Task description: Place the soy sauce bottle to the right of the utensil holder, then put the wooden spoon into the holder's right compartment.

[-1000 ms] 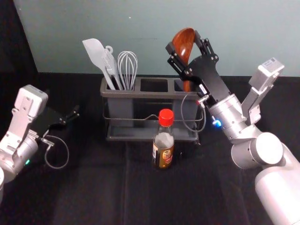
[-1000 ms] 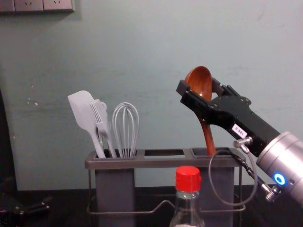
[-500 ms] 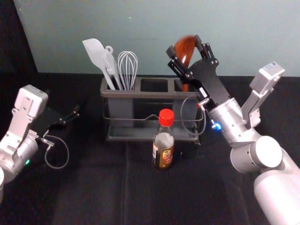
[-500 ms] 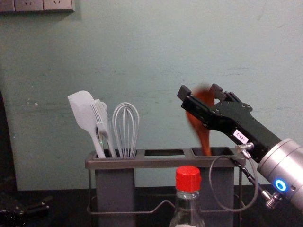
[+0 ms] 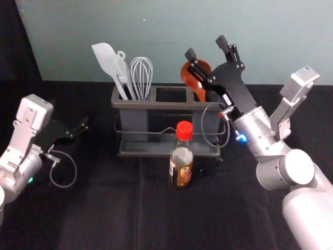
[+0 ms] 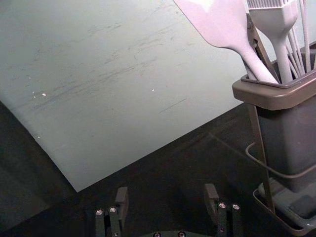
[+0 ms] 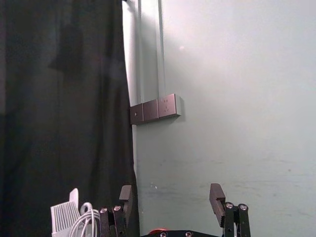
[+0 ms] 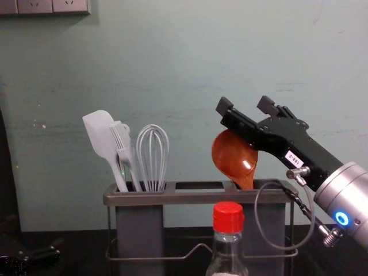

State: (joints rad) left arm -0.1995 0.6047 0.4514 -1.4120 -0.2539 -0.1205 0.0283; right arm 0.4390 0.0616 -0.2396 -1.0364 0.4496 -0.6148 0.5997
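My right gripper is open above the right compartment of the utensil holder; in the right wrist view the gripper has nothing between its fingertips. Below those fingertips, the wooden spoon stands handle down in that compartment, its bowl above the rim and leaning left. In the chest view the spoon's bowl is partly behind a finger. The soy sauce bottle stands upright in front of the holder, right of its middle. My left gripper stays parked at the left; in its wrist view the gripper is open.
A white spatula, a brush and a whisk stand in the holder's left compartment. The wall rises behind the holder. Black cloth covers the table in front.
My right gripper has opened and let go of the spoon. The spoon has dropped lower into the compartment, turned, and tipped left. The bottle and left arm have not moved.
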